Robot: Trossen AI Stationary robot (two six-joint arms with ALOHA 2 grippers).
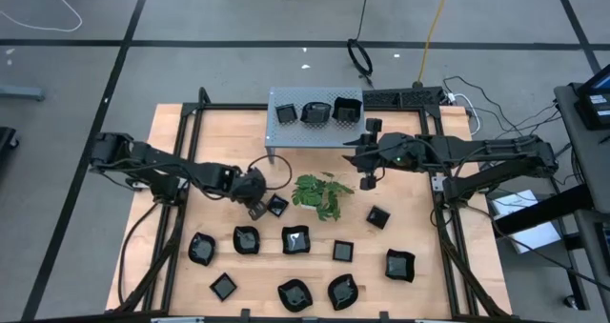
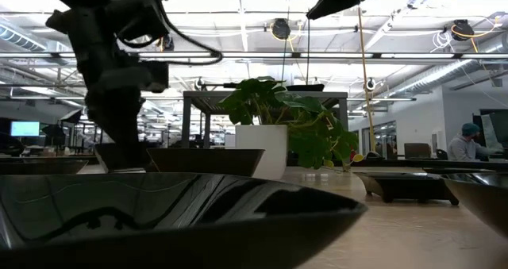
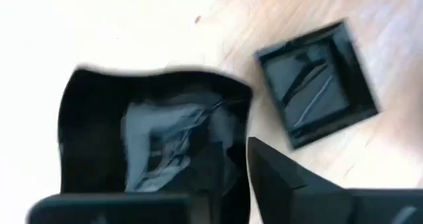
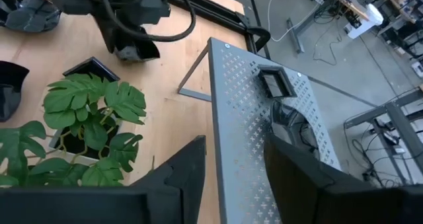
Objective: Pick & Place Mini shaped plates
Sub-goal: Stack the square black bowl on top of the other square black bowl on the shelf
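Several small glossy black plates lie on the wooden table, among them a square one (image 1: 276, 206) and a wavy-rimmed one (image 1: 246, 239). Three more sit on the grey perforated stand (image 1: 315, 137). My left gripper (image 1: 255, 205) points down beside the square plate (image 3: 317, 82). It is open, with a wavy-rimmed plate (image 3: 152, 138) lying on the table by its fingers. My right gripper (image 1: 370, 175) hangs open and holds nothing, high over the table by the stand's right end (image 4: 234, 178). My left gripper's fingers (image 3: 291, 184) come down from above at the rim of the wavy-rimmed plate. The plate lies flat on the table. Whether the fingers touch it I cannot tell.
A green leafy sprig (image 1: 319, 194) in a white pot stands mid-table between the two grippers. More plates fill the near half of the table (image 1: 342, 291). A black frame rail (image 1: 191, 151) borders the table, and one plate (image 2: 159, 213) lies close in front of the low camera.
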